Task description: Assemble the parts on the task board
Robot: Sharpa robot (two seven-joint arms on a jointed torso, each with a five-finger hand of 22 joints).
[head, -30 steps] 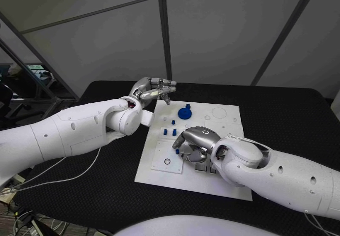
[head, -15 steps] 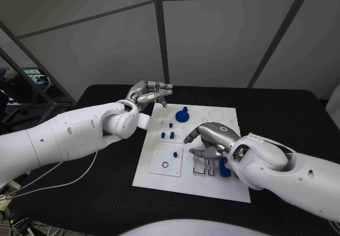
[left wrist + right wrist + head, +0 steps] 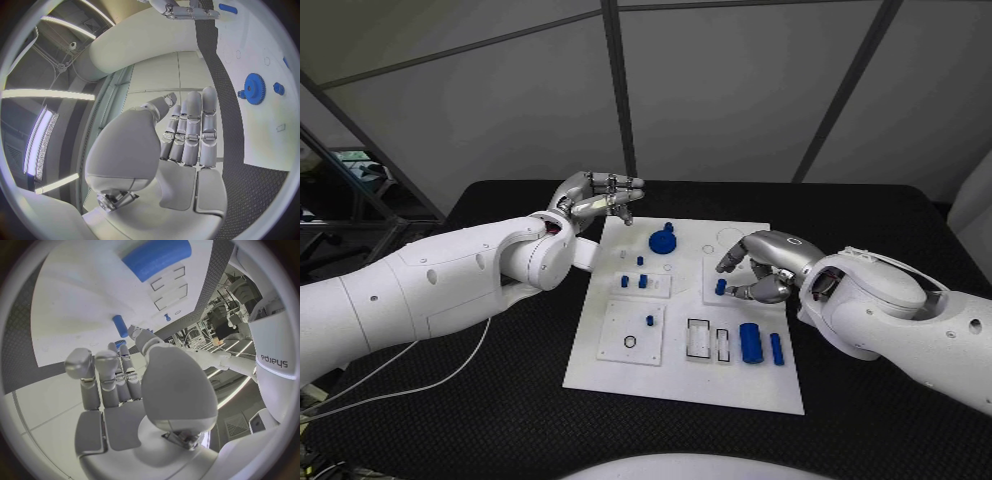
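Grey panelled walls stand behind my black table (image 3: 877, 220), and the white board (image 3: 678, 380) lies in the middle of it. My left hand (image 3: 596, 195) hangs above the table just past the board's far left corner, fingers curled in side by side with nothing in them; from the left wrist they lie pressed together (image 3: 190, 130). My right hand (image 3: 764, 268) is over the board's right side, fingers bent down, and a small blue peg (image 3: 721, 287) sits at its fingertips. From the right wrist that peg (image 3: 120, 326) stands just beyond the fingertips; I cannot tell whether the hand pinches it or merely touches it.

On the board I see a blue gear (image 3: 664, 240) near the far edge, two short pegs (image 3: 633, 282) in a raised plate left of centre, and one more peg (image 3: 649, 320) in the plate nearer me. A thick blue cylinder (image 3: 751, 343) and a thinner bar (image 3: 776, 348) lie side by side near the right edge, beside two open slots (image 3: 700, 341).
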